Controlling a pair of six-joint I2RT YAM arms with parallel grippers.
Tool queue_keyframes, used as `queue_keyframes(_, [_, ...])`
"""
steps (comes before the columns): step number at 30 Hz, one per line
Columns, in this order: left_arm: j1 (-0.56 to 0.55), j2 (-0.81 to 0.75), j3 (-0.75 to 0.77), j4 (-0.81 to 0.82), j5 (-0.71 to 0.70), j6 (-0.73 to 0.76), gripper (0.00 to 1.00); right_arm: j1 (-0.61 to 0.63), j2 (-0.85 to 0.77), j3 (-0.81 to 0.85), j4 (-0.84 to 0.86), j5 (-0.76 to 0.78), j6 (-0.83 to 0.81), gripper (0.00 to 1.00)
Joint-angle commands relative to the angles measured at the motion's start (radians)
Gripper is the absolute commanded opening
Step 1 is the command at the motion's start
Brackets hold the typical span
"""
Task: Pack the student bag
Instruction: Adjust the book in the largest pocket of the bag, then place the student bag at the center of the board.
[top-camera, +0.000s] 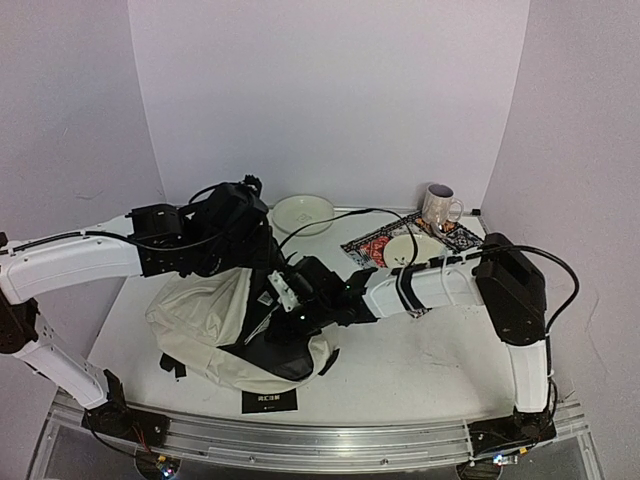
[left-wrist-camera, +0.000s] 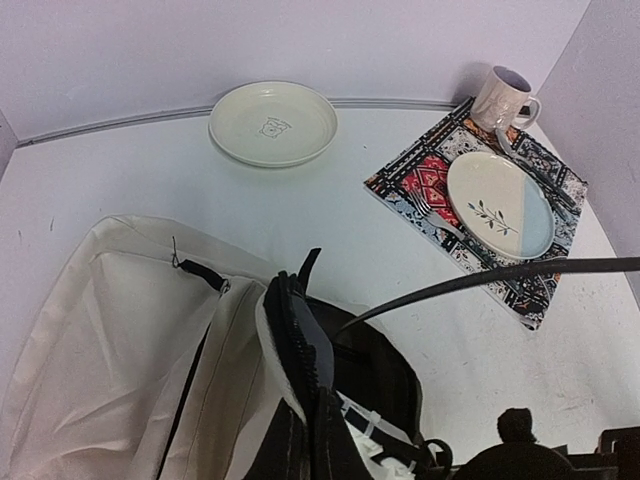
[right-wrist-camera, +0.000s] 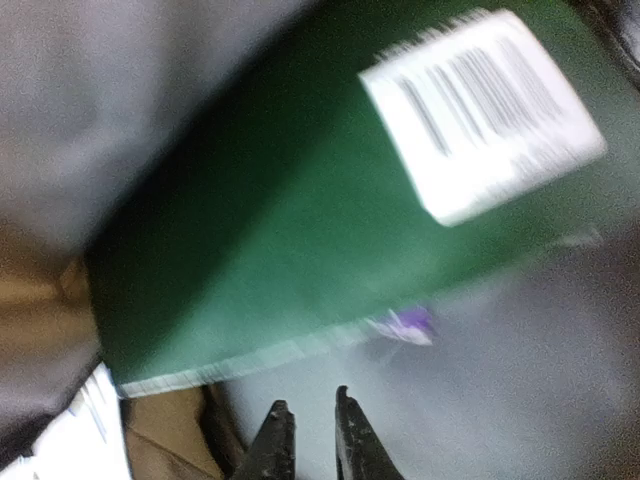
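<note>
1. The student bag (top-camera: 200, 325) lies on the near left of the table (top-camera: 420, 360), in front of both arms, its mouth gaping open.
2. The left gripper (top-camera: 258, 256) is pinched tight on the bag's zipper edge, holding it up.
3. The right gripper (right-wrist-camera: 312, 432) is inside the opening, fingertips almost together, nothing between them.
4. Just beyond them: a green book (right-wrist-camera: 280, 230) with a white barcode label (right-wrist-camera: 480, 110).

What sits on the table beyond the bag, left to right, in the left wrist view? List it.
Cream bowl → patterned placemat. The plate and mug are on it.
</note>
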Motion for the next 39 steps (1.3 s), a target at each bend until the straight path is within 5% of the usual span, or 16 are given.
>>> queue_keyframes(1, [0.006,-0.044,-0.011,0.053,-0.002,-0.017,0.00,0.011,0.039,0.100,0.091,-0.033,0.017,0.13])
queue_keyframes(8, [0.005,-0.038,-0.046,0.064,0.008,-0.040,0.00,0.011,0.046,0.138,0.140,-0.057,0.032,0.16])
queue_keyframes(19, [0.006,-0.029,-0.126,0.068,0.038,-0.052,0.08,-0.004,-0.188,-0.130,0.093,0.152,-0.035,0.45])
queue_keyframes(25, [0.005,-0.044,-0.182,0.070,0.087,-0.047,0.26,-0.032,-0.376,-0.298,0.021,0.334,-0.064,0.57])
queue_keyframes(31, [0.005,-0.071,-0.241,0.069,0.143,-0.017,0.66,-0.068,-0.505,-0.399,-0.042,0.458,-0.062,0.68])
queue_keyframes(39, [0.005,-0.139,-0.294,-0.008,0.224,-0.112,0.84,-0.087,-0.593,-0.455,-0.063,0.520,-0.057,0.72])
